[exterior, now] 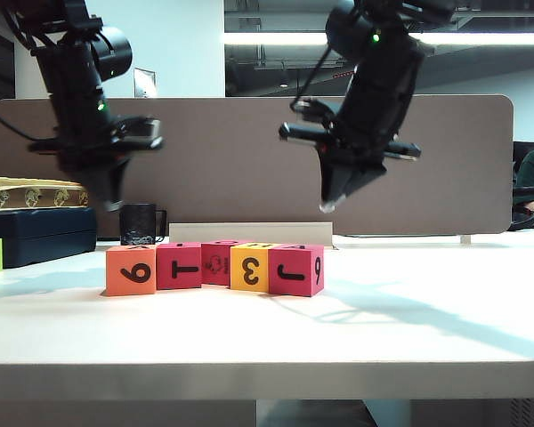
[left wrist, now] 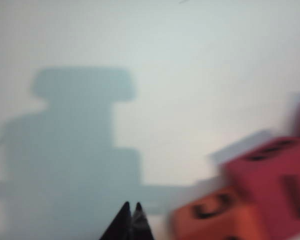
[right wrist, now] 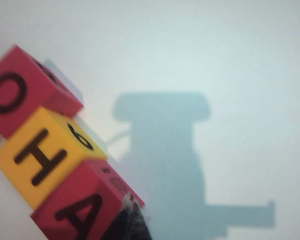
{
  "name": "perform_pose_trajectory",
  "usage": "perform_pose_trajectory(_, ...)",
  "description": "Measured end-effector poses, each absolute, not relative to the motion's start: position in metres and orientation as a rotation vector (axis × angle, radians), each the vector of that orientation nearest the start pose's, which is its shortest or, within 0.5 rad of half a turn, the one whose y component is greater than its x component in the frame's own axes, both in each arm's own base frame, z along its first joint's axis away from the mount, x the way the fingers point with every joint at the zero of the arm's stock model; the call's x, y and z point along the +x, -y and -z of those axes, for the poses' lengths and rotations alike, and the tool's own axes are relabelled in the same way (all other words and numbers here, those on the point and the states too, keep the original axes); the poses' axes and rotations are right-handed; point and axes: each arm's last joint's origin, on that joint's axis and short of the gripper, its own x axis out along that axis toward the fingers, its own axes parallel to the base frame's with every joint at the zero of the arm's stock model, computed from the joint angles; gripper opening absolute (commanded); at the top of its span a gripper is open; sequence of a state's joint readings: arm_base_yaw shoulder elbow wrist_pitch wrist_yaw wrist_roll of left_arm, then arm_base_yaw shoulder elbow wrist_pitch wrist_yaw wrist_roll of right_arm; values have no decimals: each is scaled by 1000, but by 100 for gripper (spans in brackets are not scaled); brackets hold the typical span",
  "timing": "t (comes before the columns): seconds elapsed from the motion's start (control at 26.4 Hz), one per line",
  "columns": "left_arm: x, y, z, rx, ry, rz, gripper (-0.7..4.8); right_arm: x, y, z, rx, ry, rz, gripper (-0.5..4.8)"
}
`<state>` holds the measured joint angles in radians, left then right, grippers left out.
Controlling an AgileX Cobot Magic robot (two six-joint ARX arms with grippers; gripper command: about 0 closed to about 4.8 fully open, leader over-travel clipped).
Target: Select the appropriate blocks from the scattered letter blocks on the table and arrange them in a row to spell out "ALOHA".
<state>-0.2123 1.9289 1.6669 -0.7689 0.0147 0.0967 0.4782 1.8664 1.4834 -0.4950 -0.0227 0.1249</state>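
Five letter blocks stand in a row near the middle of the white table [exterior: 427,329], touching side to side: from the left of the exterior view, an orange block [exterior: 131,270] showing a 6 or 9, a pink-red block [exterior: 179,266] showing a T on its side, a pink-red block [exterior: 215,262] with a small logo set slightly farther back, a yellow block [exterior: 248,267] showing a 3, and a pink-red block [exterior: 295,270] showing a J.

Both arms hang above the row, clear of it. The left gripper [exterior: 113,203] is raised over the left end, above and slightly behind the orange block; in the left wrist view its fingertips [left wrist: 131,215] are pressed together with nothing between them, and the blurred orange and pink-red blocks lie off to one side, apart from the tips.

The right gripper [exterior: 331,205] hovers high above the right end, tilted down toward the J block. In the right wrist view its dark fingertips [right wrist: 130,222] appear closed together and hold nothing; they overlap the edge of the nearest pink-red block in the picture, yet the exterior view shows them well above it. That view reads the blocks' upper faces as O, H and A.

A grey-brown divider panel [exterior: 249,142] stands behind the table, with a black mug [exterior: 140,223] at its foot.
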Motion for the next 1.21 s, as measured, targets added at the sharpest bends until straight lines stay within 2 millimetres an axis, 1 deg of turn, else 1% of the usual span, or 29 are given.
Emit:
perform_pose_trajectory(0.08, 405, 92, -265, 133, -1005, 357, -6, 363, -189, -249, -80, -875, -418, -5)
perform_pose_trajectory(0.15, 406, 96, -266, 100, -987, 422, -6, 363, -189, -248, -81, -880, -418, -5)
perform_pose_trajectory(0.3, 408, 106, -266, 92, -942, 470, -6, 362, -189, -247, -82, -891, -422, -5)
perform_pose_trajectory(0.49, 413, 124, -258, 100, -899, 526, -6, 359, -189, -251, -60, -895, -475, -5)
perform_pose_trajectory(0.61, 418, 135, -251, 108, -871, 547, -6, 353, -187, -263, -48, -877, -494, -5)
perform_pose_trajectory(0.64, 422, 139, -244, 107, -864, 558, -6, 347, -184, -277, -41, -849, -503, -5)
perform_pose_trajectory(0.76, 428, 144, -232, 106, -864, 573, -6, 337, -179, -299, -42, -791, -517, -5)
perform_pose_trajectory(0.8, 430, 147, -226, 102, -868, 590, -6, 330, -175, -312, -38, -755, -522, -5)
perform_pose_trajectory(0.91, 433, 154, -221, 84, -863, 644, -6, 320, -169, -329, -32, -718, -528, -5)
perform_pose_trajectory(1.02, 432, 163, -222, 86, -836, 675, -6, 312, -165, -340, -28, -697, -530, -5)
perform_pose_trajectory(1.21, 431, 176, -227, 97, -776, 703, -6, 306, -162, -342, -33, -722, -527, -5)
